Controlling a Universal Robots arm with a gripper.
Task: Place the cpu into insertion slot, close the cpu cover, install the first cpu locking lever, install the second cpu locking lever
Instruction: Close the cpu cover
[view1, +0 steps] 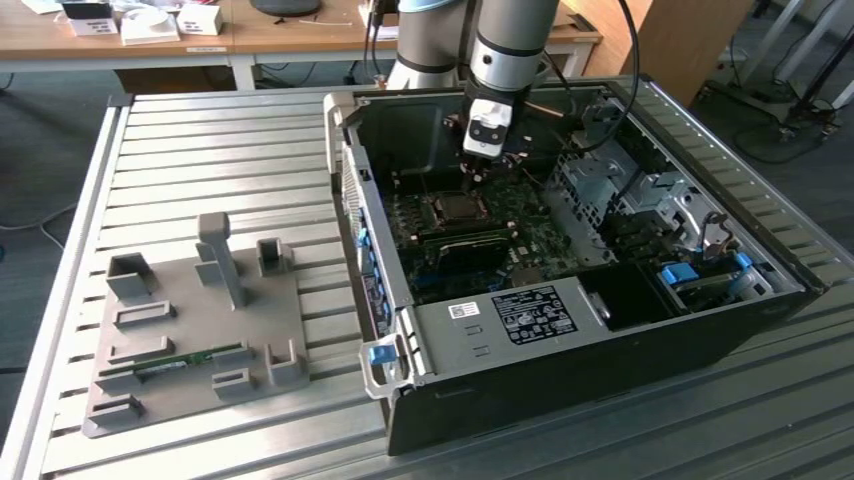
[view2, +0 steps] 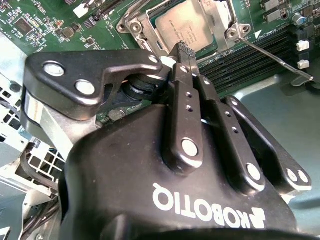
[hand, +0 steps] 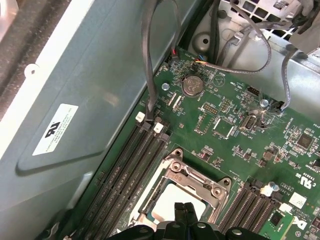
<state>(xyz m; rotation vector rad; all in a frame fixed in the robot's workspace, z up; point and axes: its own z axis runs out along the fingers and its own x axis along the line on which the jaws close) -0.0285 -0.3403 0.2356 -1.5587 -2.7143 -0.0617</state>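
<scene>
The greyish cpu (view2: 190, 25) lies in the insertion slot (view1: 454, 210) on the green board inside the black case. The silvery cpu cover (hand: 200, 181) lies flat around it, with the chip (hand: 170, 202) showing through its window. My gripper (view2: 184, 49) is shut with nothing between its fingers, the tips together just above the near edge of the cpu. In the exterior view the gripper (view1: 474, 182) hangs straight down over the far side of the socket. A thin metal locking lever (view2: 275, 57) sticks out from a socket corner over the memory slots.
The case walls (view1: 350, 170) stand close around the board. Grey cables (hand: 150, 60) run down beside the long memory slots (hand: 130, 165). On the exterior view's left a grey fixture plate (view1: 174, 300) holds a green memory stick (view1: 174, 362).
</scene>
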